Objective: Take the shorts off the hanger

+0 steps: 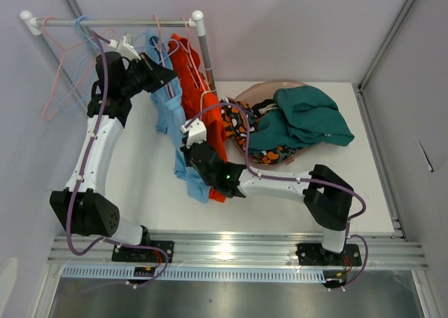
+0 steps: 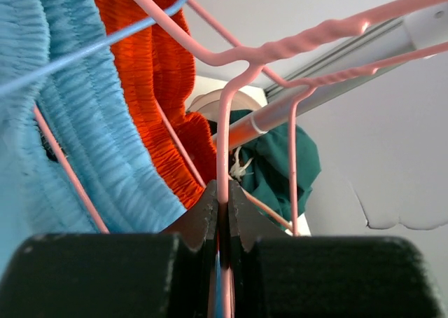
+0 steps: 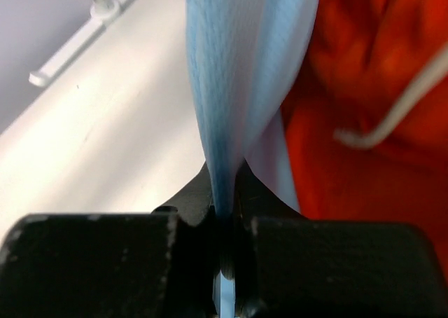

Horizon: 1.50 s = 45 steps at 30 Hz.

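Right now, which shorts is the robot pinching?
The light blue shorts, hanging beside the orange shorts. The right gripper is shut on their lower end; the teal shorts lie in the basket.

The teal shorts [image 1: 308, 118] hide most of the patterned shorts [image 1: 236, 122].

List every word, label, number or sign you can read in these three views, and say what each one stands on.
None can be read.
No text shows on the light blue shorts, orange shorts, pink hanger or rail.
Patterned shorts: print too small to tell.
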Available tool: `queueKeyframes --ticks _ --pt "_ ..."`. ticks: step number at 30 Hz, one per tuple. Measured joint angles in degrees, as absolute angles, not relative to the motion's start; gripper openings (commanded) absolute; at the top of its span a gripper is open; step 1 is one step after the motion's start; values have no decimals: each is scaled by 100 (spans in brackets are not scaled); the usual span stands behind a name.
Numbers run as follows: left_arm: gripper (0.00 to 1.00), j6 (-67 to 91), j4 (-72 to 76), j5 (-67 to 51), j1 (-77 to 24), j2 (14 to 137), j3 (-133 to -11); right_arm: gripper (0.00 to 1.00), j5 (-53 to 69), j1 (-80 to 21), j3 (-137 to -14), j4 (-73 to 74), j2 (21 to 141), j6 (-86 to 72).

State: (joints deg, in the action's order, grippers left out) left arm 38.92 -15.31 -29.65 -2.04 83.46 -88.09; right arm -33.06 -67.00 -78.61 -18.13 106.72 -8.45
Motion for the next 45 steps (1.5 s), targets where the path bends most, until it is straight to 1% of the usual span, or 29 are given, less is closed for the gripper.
queueKeyframes --ticks 6,18,24,27,31,37,41,42,45 --pt "0 3629 -2012 -2818 -207 8429 -8943 0 -3747 -7074 -7148 -2134 10589 -1420" --pt "0 3555 -2480 -2659 -207 8650 -9498 0 -4504 -7544 -6945 -2097 10971 -2038" --pt "0 3557 -2467 -2735 -204 8661 -9498 0 -4550 -7446 -7192 -2073 11172 -2043" --pt "0 3579 -2416 -2777 -193 8661 -9498 0 -4351 -7205 -7811 -1951 11511 -1894" --pt "0 3715 -2279 -2917 -141 8659 -9498 0 -3986 -6628 -9150 -1682 12140 -1708" --pt "0 4058 -2099 -3181 -117 8615 -9491 0 -3461 -5673 -11828 -1184 13371 -1594" --pt "0 4250 -1938 -3395 -113 8562 -9467 0 -3190 -5269 -13277 -878 14077 -1632" --pt "0 4281 -1863 -3452 -113 8543 -9459 0 -3122 -5205 -13474 -827 14197 -1653" --pt "0 4340 -1737 -3562 -113 8482 -9456 0 -2991 -5113 -13535 -705 14287 -1743"
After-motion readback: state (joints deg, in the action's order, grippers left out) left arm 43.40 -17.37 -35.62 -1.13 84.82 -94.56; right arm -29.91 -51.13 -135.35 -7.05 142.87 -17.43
